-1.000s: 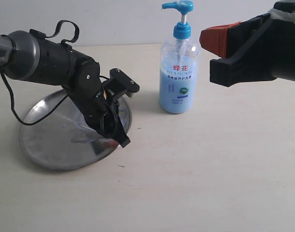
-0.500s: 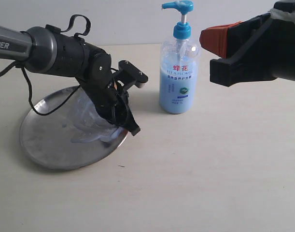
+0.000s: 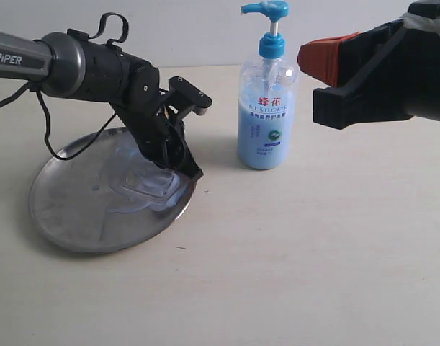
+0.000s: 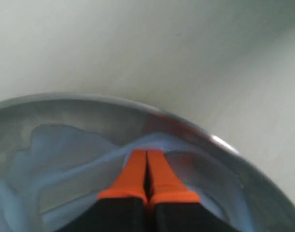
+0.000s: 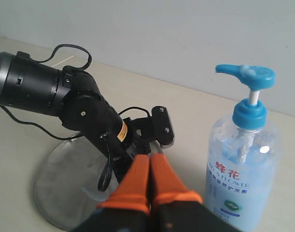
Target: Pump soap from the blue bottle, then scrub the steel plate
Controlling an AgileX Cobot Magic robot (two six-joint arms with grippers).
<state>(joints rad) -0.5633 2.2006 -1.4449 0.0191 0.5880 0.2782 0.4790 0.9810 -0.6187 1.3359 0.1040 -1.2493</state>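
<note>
- While I am holding my left gripper (image 4: 146, 154) with its two orange fingertips pressed together and nothing between them, its tips are sitting down in the soap (image 4: 65, 145).
- The tips seem to be touching the metal under the soap, though the close view is too blurred for me to be sure.
- The soap is lying as pale bluish, glossy smears on the steel plate (image 3: 65, 216), mostly on the part of the plate nearest the bottle, around my left fingertips.
- The steel plate is resting on the pale table (image 3: 313, 259), on the left of the exterior view, and my left arm is reaching over it from the left and angling down onto its right part.
- The blue bottle (image 3: 266, 126) is standing upright on the table near the plate's right edge, apart from the rim. Its pump head (image 3: 266, 10) is up, with the spout pointing left in the exterior view.
- My right gripper (image 5: 149, 159) is hanging in the air to the right of the bottle, at about the height of the bottle's upper half. Its orange-tipped fingers are closed against each other, carrying nothing and touching neither the bottle nor the plate.
</note>
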